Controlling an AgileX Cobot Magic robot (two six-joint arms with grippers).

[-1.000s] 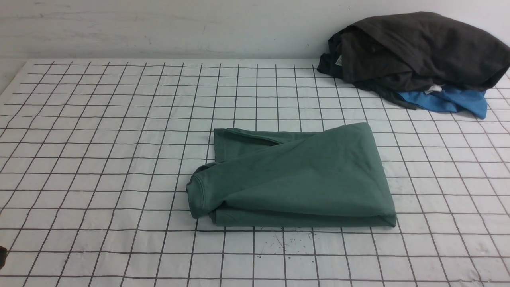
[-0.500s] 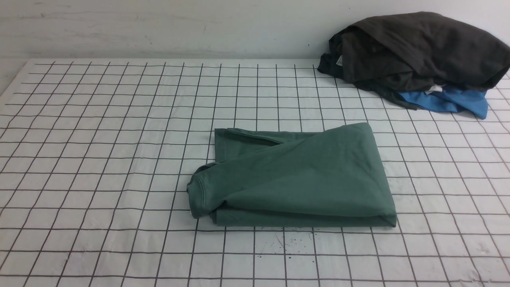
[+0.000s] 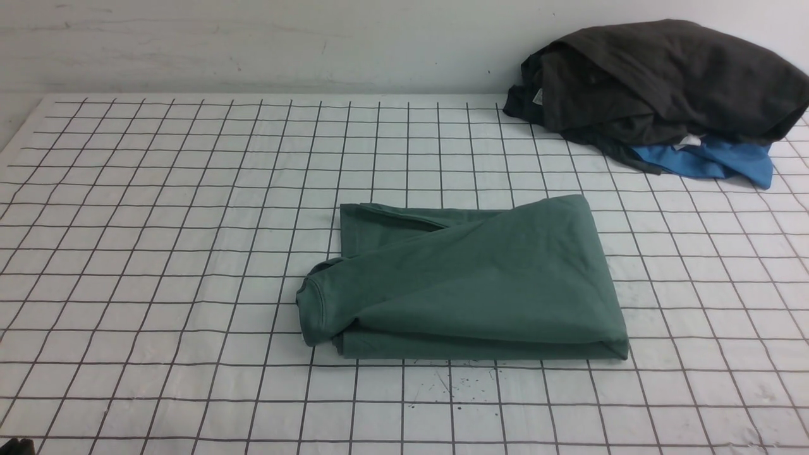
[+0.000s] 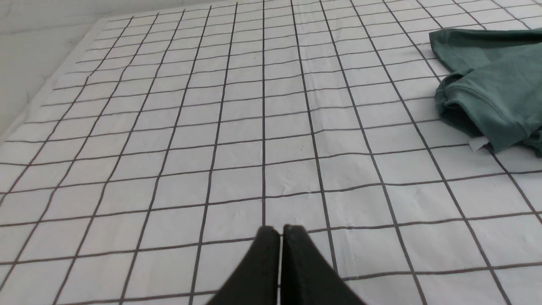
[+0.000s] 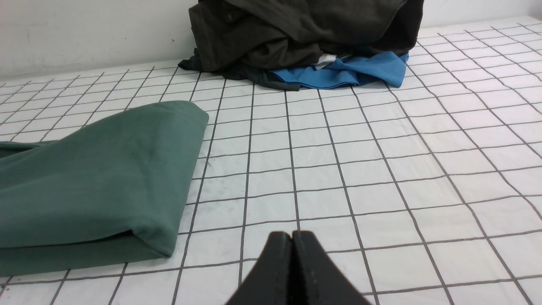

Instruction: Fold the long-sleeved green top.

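One green top [image 3: 468, 284] lies at the centre of the front view, already folded into a compact bundle, so the folding looks finished or nearly so; one dark heap [image 3: 663, 82] sits over one blue garment [image 3: 714, 161] at upper right. In the left wrist view the left gripper [image 4: 279, 231], pressed together and empty, sits at bottom centre, the top at right. In the right wrist view the right gripper [image 5: 291, 237], also pressed together and empty, sits at bottom centre, the top at left.

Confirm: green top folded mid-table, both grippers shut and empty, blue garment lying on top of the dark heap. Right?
One error: the blue garment lies under the dark heap, poking out at its near edge, as front and right wrist views show. The rest holds: green top folded mid-table, left gripper and right gripper shut and empty.
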